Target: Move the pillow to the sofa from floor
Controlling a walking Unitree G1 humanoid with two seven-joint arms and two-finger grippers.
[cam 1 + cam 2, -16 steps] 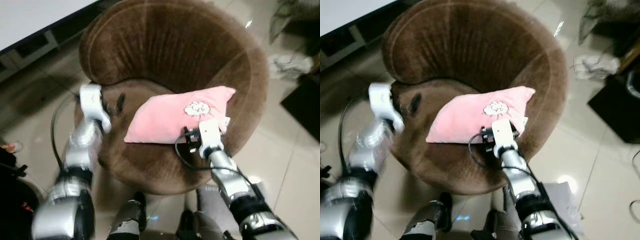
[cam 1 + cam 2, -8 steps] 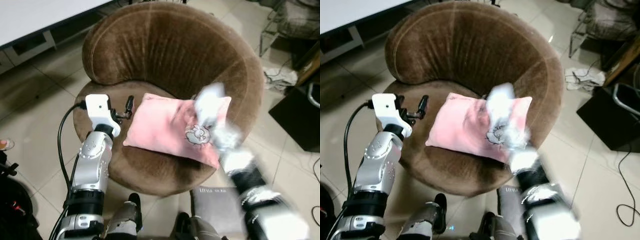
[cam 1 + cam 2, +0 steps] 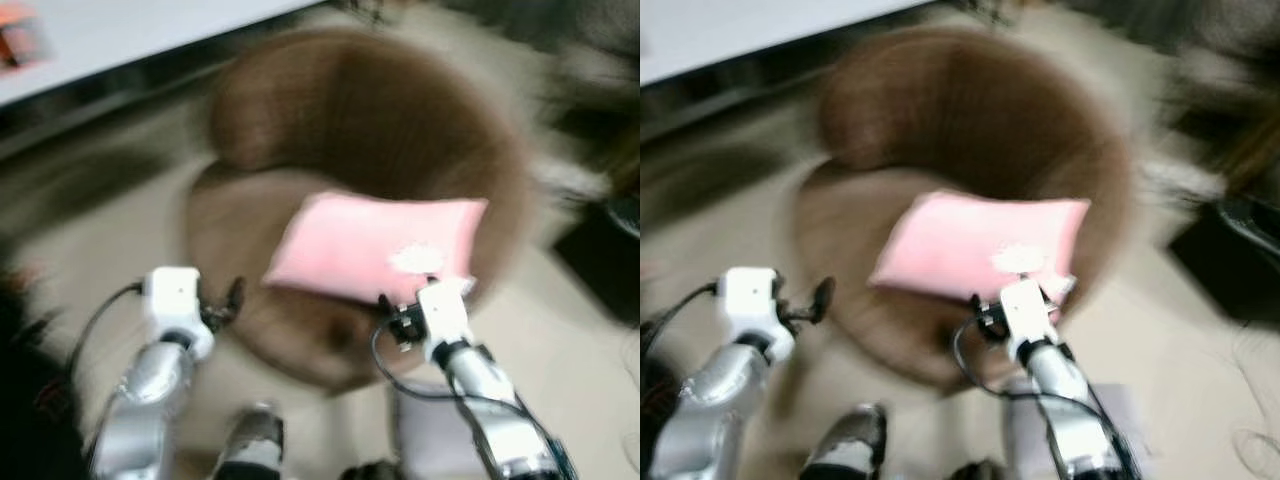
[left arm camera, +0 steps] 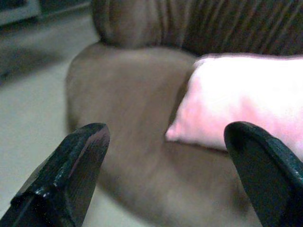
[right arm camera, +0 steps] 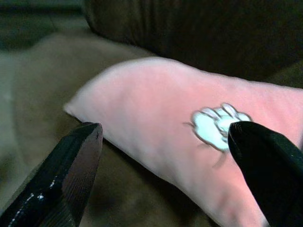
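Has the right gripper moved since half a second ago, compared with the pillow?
Yes. The right gripper was over the pink pillow then; now it has drawn back toward the robot, off the pillow's near edge, open, with the pillow lying on the brown sofa.

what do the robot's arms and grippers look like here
Both arms are silver metal with a white boxy block at the wrist and a black cable looping off it. The left gripper and right gripper each have two long, glossy black fingers.

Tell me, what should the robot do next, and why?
Probably just draw both arms back. The pink pillow already lies on the brown sofa's seat, and the right gripper and left gripper are both open, holding nothing, just short of it. The head views are blurred, so this is a guess.
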